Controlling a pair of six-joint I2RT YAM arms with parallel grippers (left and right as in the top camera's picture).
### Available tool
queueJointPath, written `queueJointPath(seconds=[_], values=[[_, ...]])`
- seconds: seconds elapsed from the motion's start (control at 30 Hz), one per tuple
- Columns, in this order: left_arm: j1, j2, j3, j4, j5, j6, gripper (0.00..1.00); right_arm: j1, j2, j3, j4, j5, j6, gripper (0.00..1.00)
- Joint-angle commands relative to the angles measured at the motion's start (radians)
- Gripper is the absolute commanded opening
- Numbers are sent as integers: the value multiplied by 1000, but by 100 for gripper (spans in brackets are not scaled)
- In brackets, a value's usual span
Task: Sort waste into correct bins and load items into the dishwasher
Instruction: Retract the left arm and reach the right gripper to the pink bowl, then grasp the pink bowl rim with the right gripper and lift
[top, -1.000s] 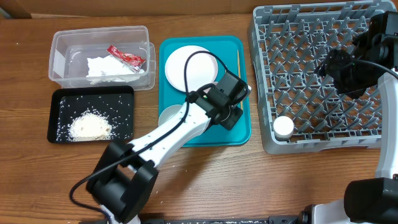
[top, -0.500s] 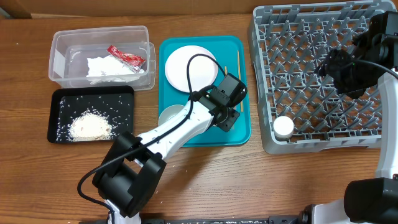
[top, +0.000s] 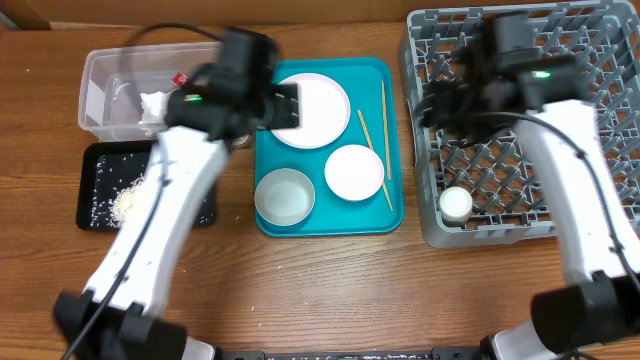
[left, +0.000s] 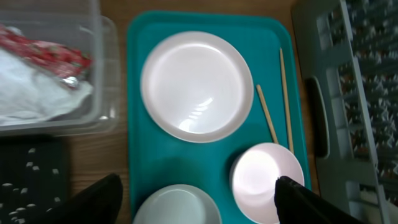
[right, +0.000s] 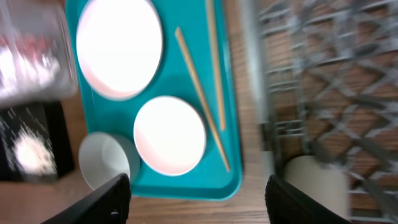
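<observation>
No readable text, labels or numbers — red snack wrapper (left: 45, 53) possibly printed, too blurred to read.

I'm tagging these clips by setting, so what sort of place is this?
Probably a mock dish-clearing station rather than a real kitchen: a grey dish rack and a teal tray with a plate and bowls sit on a plain wooden table, beside a clear tub and black tray holding waste.

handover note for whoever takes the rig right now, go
Left pincer: open, empty, above the teal tray.
Right pincer: open, empty, at the rack edge nearest that tray.
Done: wrapper and tissue in tub, rice in black tray, cup in rack.
Left: plate, white bowl, grey bowl, chopsticks, all on the teal tray, go to the rack.
</observation>
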Motion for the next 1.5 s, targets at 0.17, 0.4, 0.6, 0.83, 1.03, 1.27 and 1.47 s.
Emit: queueJointPath(seconds=[0.17,0.4,0.6,0.83,1.03,1.27,1.47], values=[[138,-14,7,-46,-6,-13,100,212,200,12,5,140,-15,63],[139,9,7,-56,-78,-13,100,245,327,11,13,185,-34,57],[138,16,7,-56,-78,-13,100,245,391,-19,66,185,-56,47],[137,16,7,-56,-78,-13,100,245,396,-63,115,200,-56,33],[137,16,7,-56,-78,-13,100,245,396,-112,172,201,-57,26],[137,16,7,-56,-78,-13,100,245,396,-122,187,203,-56,4],[137,16,7,-56,-78,-13,100,238,346,39,62,201,-56,4]])
